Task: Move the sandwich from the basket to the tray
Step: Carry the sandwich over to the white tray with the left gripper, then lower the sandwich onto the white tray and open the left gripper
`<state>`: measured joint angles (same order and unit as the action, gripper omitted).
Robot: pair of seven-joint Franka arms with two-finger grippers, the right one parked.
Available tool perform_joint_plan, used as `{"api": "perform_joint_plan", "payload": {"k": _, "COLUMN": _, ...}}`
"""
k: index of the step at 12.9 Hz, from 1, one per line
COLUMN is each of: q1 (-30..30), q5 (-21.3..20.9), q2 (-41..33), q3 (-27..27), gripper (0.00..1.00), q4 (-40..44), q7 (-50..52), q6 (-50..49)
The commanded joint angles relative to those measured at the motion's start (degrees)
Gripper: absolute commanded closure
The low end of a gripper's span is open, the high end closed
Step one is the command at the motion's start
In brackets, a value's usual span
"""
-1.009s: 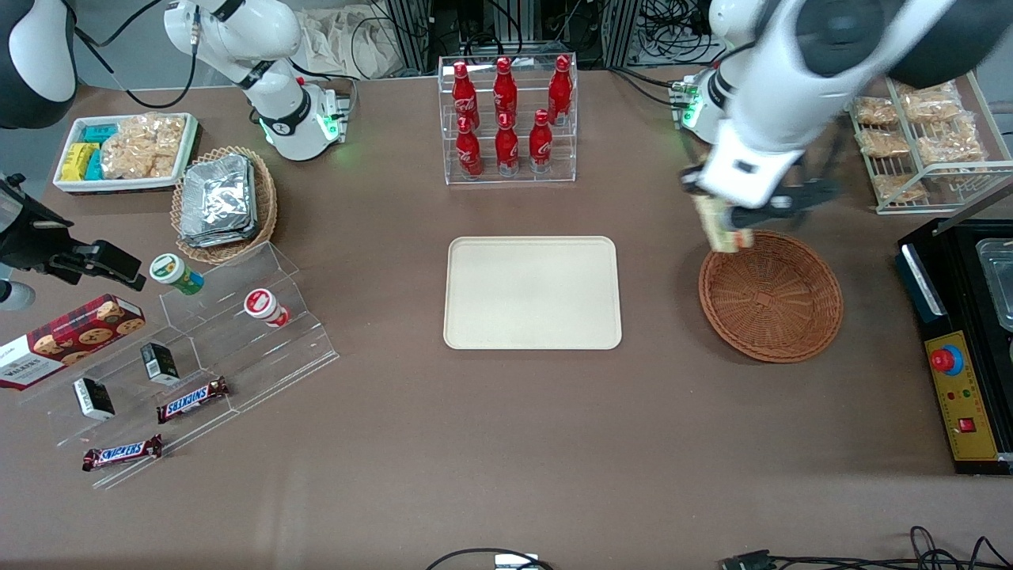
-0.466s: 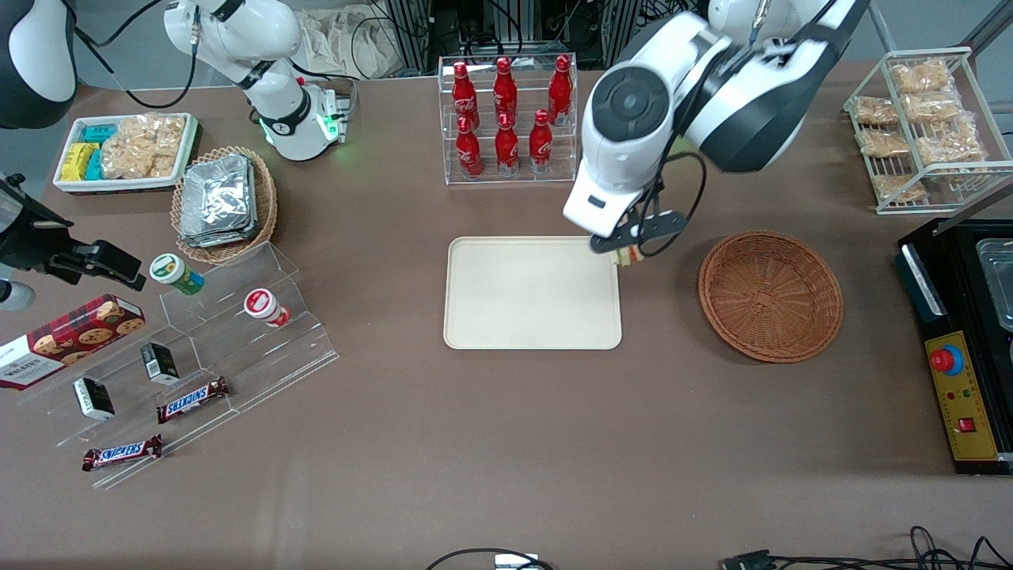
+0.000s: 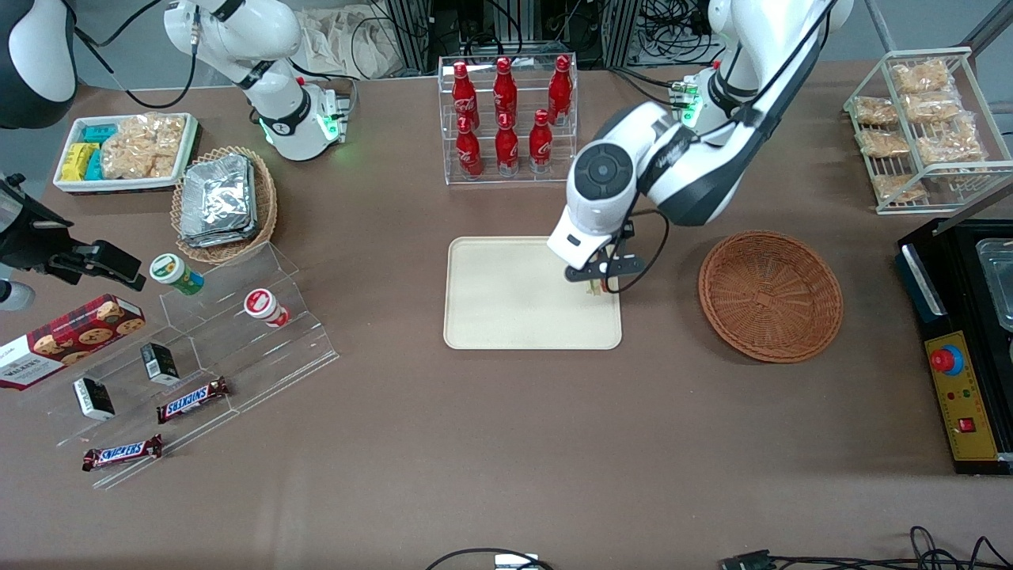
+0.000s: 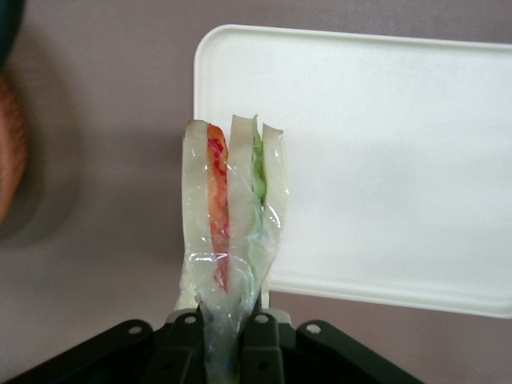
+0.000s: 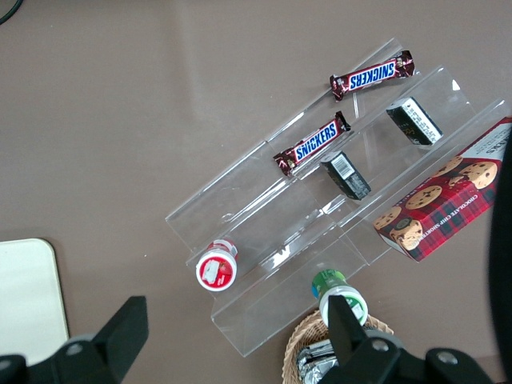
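- Tray [image 3: 506, 309]: cream, flat, low rim, lying mid-table nearer the front camera than the bottle rack [image 3: 509, 119]. Nothing rests on it yet. The wrist view shows one rounded corner and a long stretch of its rim [image 4: 360, 104].
- Basket [image 3: 771, 295]: reddish-brown wicker, beside the tray toward the working arm's end. We see it empty.
- Gripper [image 3: 595, 283]: poised above the tray's edge nearest the basket, jaws closed narrow on the wrapped end of the sandwich.
- Sandwich [image 4: 232, 232]: carried clear of the basket, hanging point-out from the jaws; orange-red and green layers show through the wrap. In the front view only a pale sliver [image 3: 592, 290] peeks out under the gripper.
- Step in hand, as we judge it: transport done, placement about to begin.
- Next move calls for lowering until the wedge meets the tray, well inside the rim, then opening the jaws. Releasing too high risks the wedge tipping or bouncing toward the edge.
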<state>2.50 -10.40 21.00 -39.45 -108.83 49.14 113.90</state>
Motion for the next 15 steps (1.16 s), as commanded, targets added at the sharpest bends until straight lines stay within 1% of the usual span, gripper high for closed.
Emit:
{"api": "perform_joint_plan", "payload": {"k": 1, "q1": -0.65, "q5": -3.12, "q2": 2.45, "q3": 0.86, "gripper": 1.00, "q4": -2.87, "q7": -2.99, "q6": 6.48}}
{"api": "perform_joint_plan", "payload": {"k": 3, "q1": -0.65, "q5": -5.58, "q2": 5.27, "q3": 1.04, "gripper": 1.00, "q4": -3.48, "q7": -2.90, "q6": 10.00}}
{"api": "perform_joint_plan", "payload": {"k": 8, "q1": -0.65, "q5": -5.95, "q2": 7.21, "q3": 2.45, "gripper": 1.00, "q4": -6.30, "q7": -2.82, "q6": 17.57}}
{"api": "perform_joint_plan", "payload": {"k": 9, "q1": -0.65, "q5": -5.95, "q2": 7.56, "q3": 2.45, "gripper": 0.99, "q4": -6.39, "q7": -2.82, "q6": 17.93}}
{"api": "perform_joint_plan", "payload": {"k": 10, "q1": -0.65, "q5": -5.95, "q2": 7.74, "q3": 2.53, "gripper": 0.92, "q4": -6.39, "q7": -2.82, "q6": 17.93}}
{"api": "perform_joint_plan", "payload": {"k": 11, "q1": -0.65, "q5": -5.95, "q2": 8.18, "q3": 2.88, "gripper": 0.73, "q4": -6.30, "q7": -2.82, "q6": 17.93}}
{"api": "perform_joint_plan", "payload": {"k": 12, "q1": -0.65, "q5": -5.95, "q2": 8.61, "q3": 3.23, "gripper": 0.37, "q4": -6.13, "q7": -2.90, "q6": 18.02}}
{"api": "perform_joint_plan", "payload": {"k": 14, "q1": -0.65, "q5": -5.95, "q2": 8.71, "q3": 3.24, "gripper": 0.00, "q4": -6.04, "q7": -2.90, "q6": 17.93}}
{"api": "perform_joint_plan", "payload": {"k": 15, "q1": -0.65, "q5": -5.95, "q2": 8.45, "q3": 3.24, "gripper": 0.00, "q4": -6.13, "q7": -2.90, "q6": 17.76}}
